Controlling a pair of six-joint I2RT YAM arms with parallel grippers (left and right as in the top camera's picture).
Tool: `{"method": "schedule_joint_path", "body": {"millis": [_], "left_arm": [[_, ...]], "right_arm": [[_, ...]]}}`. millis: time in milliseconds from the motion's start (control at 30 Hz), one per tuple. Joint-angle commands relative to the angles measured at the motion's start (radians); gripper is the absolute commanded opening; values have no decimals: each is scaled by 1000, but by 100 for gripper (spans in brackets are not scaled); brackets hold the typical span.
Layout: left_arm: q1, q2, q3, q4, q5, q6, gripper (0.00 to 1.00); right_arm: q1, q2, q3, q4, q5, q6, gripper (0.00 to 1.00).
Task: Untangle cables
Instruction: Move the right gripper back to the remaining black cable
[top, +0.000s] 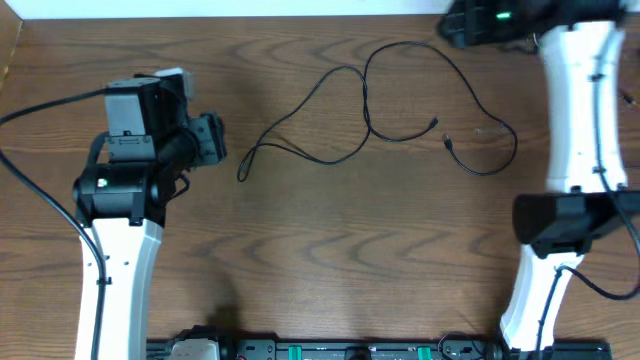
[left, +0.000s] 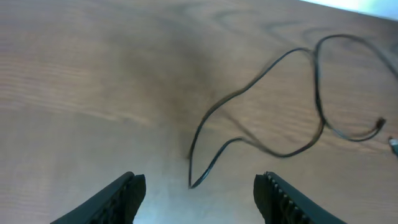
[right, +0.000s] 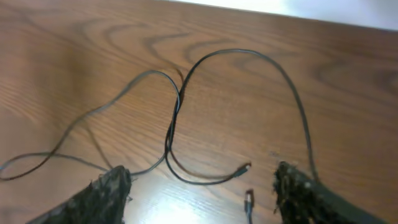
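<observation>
One black cable sprawls left-to-right across the table, crossing itself midway.

A black cable (crossed over itself at mid-loop) lies on the wooden table beyond spread jaws.

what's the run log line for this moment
black cable: crossed over itself, lying on table | left gripper: open, empty | right gripper: open, empty, aimed at plug ends
</observation>
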Motion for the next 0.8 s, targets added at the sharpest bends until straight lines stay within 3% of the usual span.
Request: {"method": "schedule_joint_path", "body": {"millis": [0,267,767], "left_arm": [[23,0,7,-23,-16,-16,61],[35,9,7,-34,-19,-16,61],[35,24,7,-37,-18,-16,61]], "right_arm": [[79,9,-80,39,201,121,68],[223,9,-321,219,232,201,54],[342,9,-639,469,333,266,42]]}}
